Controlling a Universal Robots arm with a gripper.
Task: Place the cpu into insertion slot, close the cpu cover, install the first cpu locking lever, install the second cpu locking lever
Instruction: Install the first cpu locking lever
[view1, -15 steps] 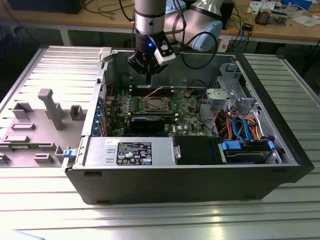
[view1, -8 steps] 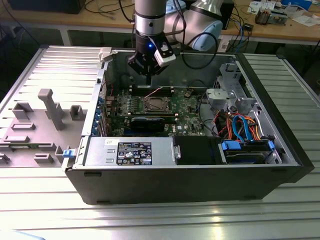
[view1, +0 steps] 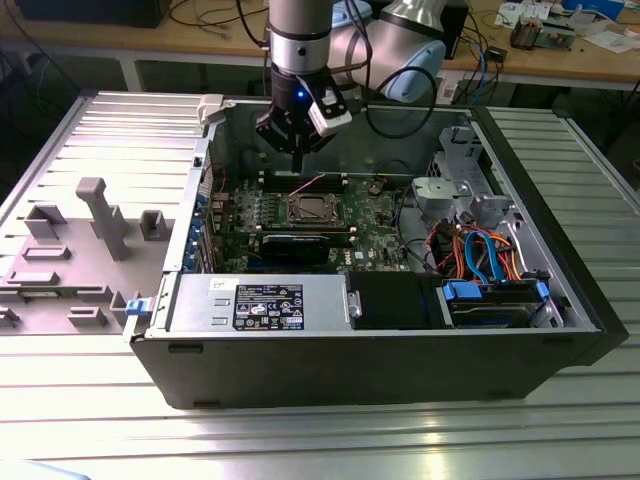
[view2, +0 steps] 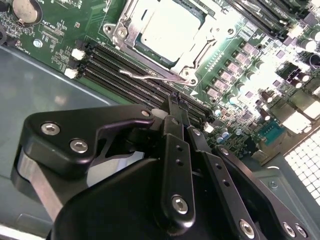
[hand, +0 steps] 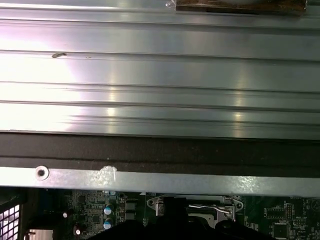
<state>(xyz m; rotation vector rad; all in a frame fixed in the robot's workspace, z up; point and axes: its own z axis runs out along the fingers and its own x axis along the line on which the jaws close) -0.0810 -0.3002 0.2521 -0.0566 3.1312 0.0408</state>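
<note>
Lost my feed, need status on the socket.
Gripper shut, empty, above the board. Cpu seated in insertion slot, cpu cover down. Path clear.

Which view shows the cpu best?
The second wrist view: the cpu lies in plain sight, seated under the cpu cover. The exterior view shows it small and distant; the first wrist view catches just the socket's edge.

A big silver table (view1: 60, 400) made of long metal strips with grooves holds everything. An open black computer case (view1: 400, 375) sits right on it, near the middle. Toward the exterior view's left, grey plastic holders (view1: 100, 215) stand on the table beside the case. One is a tall post, and the others are low blocks.
</note>
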